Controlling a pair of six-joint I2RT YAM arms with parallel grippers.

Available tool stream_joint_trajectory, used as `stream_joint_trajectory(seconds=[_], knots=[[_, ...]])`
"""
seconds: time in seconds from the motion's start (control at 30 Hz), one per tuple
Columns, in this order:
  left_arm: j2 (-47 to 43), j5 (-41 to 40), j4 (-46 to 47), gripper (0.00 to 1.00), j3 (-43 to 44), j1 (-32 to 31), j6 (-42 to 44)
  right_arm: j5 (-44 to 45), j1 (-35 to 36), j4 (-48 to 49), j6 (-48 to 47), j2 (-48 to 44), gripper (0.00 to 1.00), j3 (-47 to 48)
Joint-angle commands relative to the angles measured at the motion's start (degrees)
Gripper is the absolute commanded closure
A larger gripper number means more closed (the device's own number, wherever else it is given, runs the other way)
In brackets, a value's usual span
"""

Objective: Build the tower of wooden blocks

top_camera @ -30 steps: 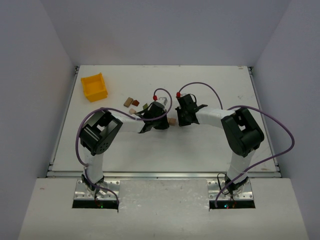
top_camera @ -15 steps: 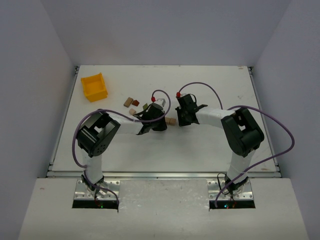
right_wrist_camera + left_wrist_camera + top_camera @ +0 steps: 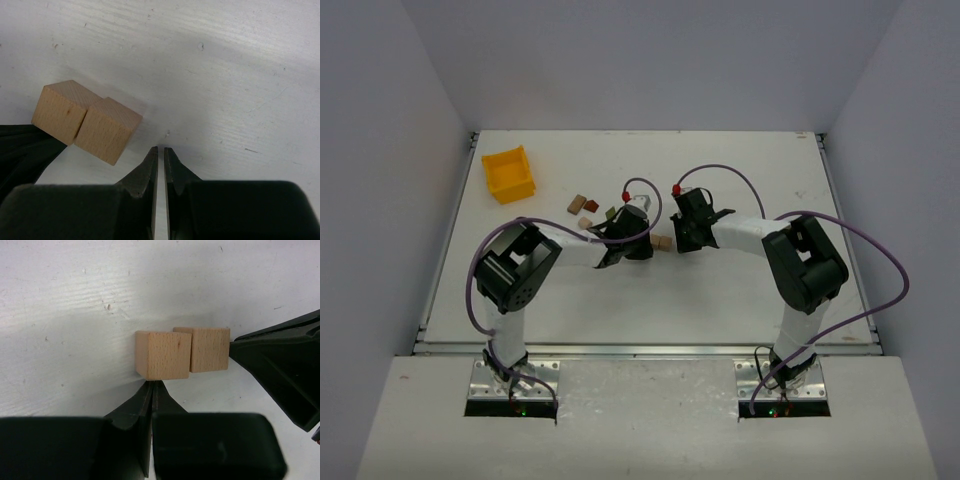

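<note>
Well, over the last second we see only a small change. The left arm drew its elbow a little toward the left side and its wrist drew back slightly from the blocks. In the last half second nothing that we can detect has moved. The right arm and the blocks lie where they were.

The wood block tower [image 3: 663, 241] is so far only two tan cubes on the table [image 3: 740, 300], between the two wrists near the middle. No block lies on another. In the left wrist view the near cube [image 3: 162, 355] and the far cube [image 3: 209, 350] touch side by side, with a small offset between their front faces.

The left gripper [image 3: 152, 385] is clenched with nothing between its jaws, and its tip comes just to the lower edge of the near cube. The right gripper [image 3: 160, 149] is also pressed together and empty. Its tip is just beside the pair but apart from it in its own view, while the left wrist view shows a dark finger against the far cube's side. We cannot tell surely whether it presses there.

The other pieces [image 3: 588, 208], tan, dark red and olive, lie loose further left, between the cubes and the yellow bin [image 3: 510, 173].

We judge that the arms were nudging the cubes together with shut fingers and have now come to rest. The stacking itself is not yet begun. One gripper must first release its jaws and take a cube.
</note>
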Motion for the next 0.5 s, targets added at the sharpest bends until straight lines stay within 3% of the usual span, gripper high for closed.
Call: stream_joint_trajectory(seconds=[0.0,0.47], knots=[[1.45,-0.60,2.40,1.00,2.65,-0.59,0.78,-0.10,-0.25,2.26,-0.82,-0.89,0.92,0.01],[2.21,0.69,2.85,1.00,3.61,-0.68,0.65,0.12,-0.25,2.29,-1.00,-1.19,0.91,-0.16]])
